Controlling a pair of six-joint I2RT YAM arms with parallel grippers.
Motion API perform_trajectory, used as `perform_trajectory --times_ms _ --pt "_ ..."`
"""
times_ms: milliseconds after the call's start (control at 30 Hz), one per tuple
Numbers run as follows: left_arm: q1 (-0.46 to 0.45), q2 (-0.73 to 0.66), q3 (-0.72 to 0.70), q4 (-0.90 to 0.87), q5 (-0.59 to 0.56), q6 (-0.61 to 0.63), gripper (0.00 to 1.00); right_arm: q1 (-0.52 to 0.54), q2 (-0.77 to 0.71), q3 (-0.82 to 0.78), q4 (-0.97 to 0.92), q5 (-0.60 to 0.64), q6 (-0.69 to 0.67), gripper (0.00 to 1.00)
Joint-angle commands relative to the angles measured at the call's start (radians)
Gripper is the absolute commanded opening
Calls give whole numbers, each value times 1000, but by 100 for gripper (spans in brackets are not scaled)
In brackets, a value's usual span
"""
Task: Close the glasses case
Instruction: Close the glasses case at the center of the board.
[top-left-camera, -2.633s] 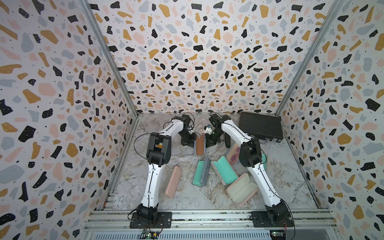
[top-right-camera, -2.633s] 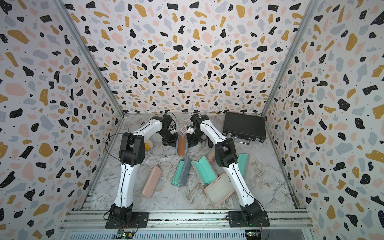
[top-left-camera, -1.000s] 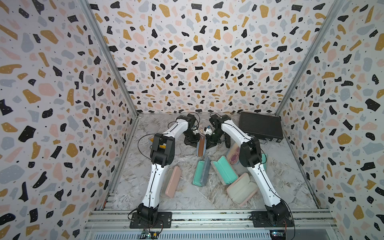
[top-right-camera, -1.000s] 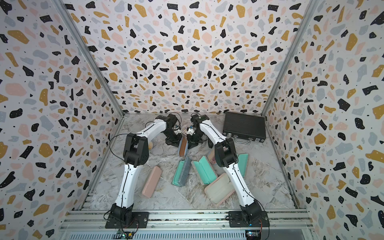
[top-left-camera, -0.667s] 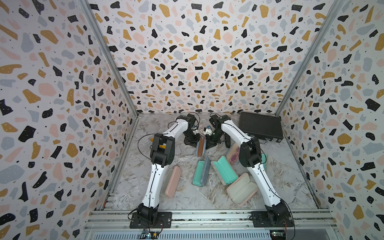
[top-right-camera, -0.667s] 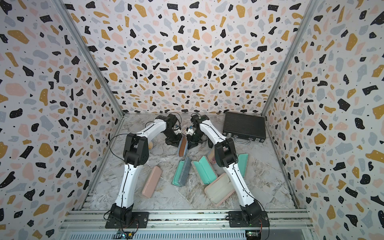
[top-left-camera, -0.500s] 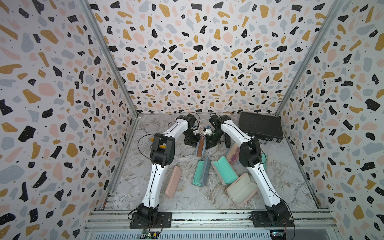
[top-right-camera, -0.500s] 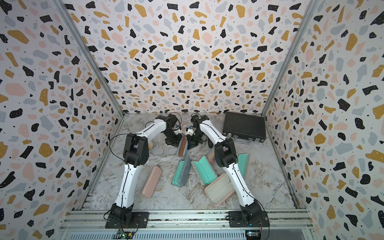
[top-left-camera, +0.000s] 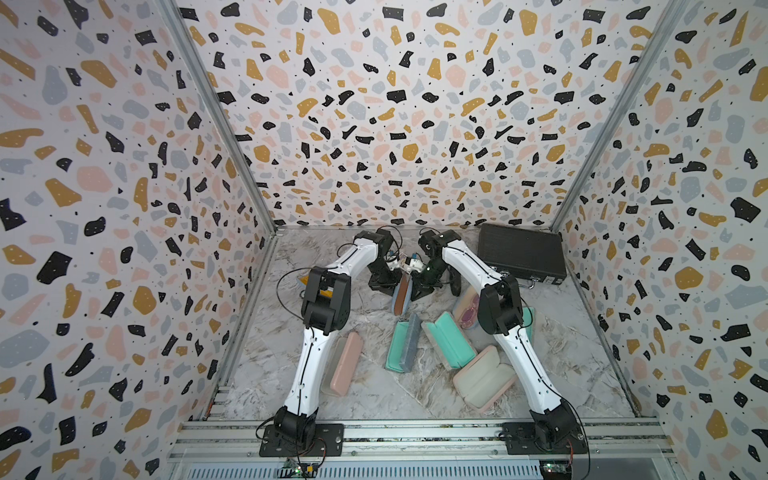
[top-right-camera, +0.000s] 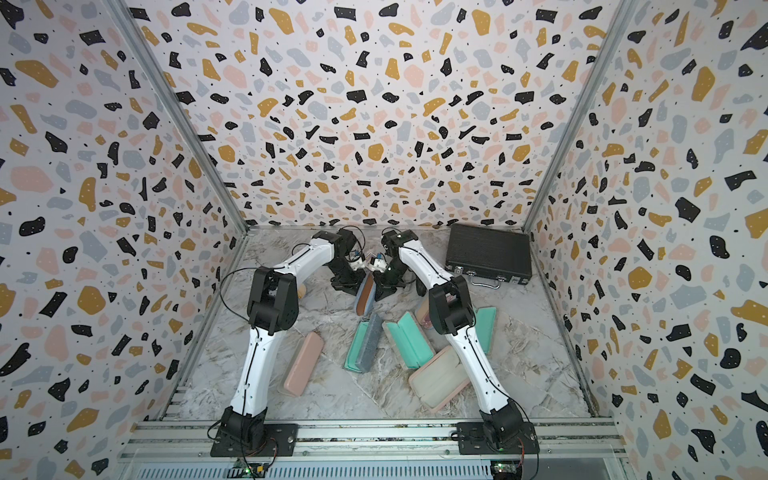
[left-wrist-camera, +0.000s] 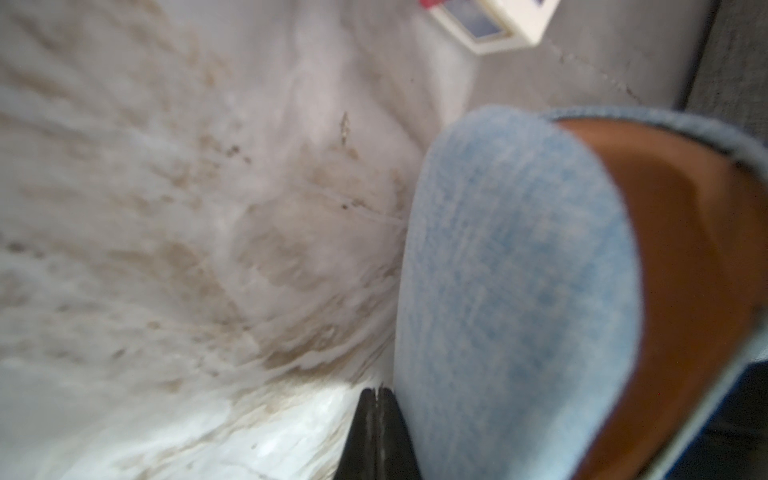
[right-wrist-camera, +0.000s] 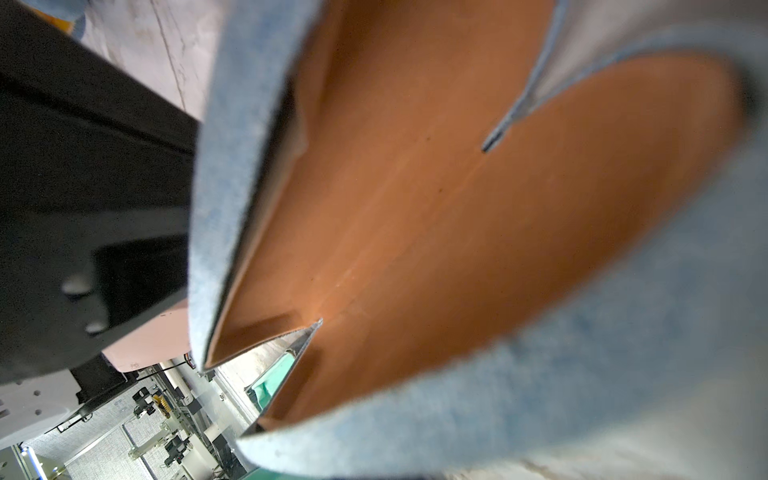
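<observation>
Terrazzo-print walls (top-left-camera: 395, 124) close in three sides of a marbled grey worktop (top-left-camera: 374, 395), which shows brownish scuffs in the left wrist view. A black box (top-left-camera: 521, 259) lies flat in the far right corner. The left arm (top-left-camera: 316, 332) and right arm (top-left-camera: 511, 332) rise from the near rail (top-left-camera: 415, 432) and meet at the far middle, one on each side of the case (top-left-camera: 402, 296), a blue fabric shell with a tan lining. It stands on its long edge with the lid ajar in a narrow V, as the right wrist view shows. I judge that the arms flank it so the two halves can be squeezed together without either sliding away. A teal case (top-left-camera: 449, 338) and a pink case (top-left-camera: 345, 370), among others, lie nearer the rail, apart from the job. The left tool (left-wrist-camera: 376, 415) is closed on nothing, tips together just beside the case's outer shell, seemingly serving as a pusher. The right tool (top-left-camera: 420, 287) is closed too, apparently empty, low at the opposite side.
</observation>
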Motion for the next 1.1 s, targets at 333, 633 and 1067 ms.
perform_trajectory --times_ms 333,633,1067 --pt "-62 -37 -11 -12 110 51 0 35 -12 52 63 -104 -73 2" --pt "-62 -35 -6 -12 119 57 0 34 -10 49 48 -117 -109 2" --pt "96 -230 -244 173 72 -125 0 32 -237 -269 201 106 -28 9"
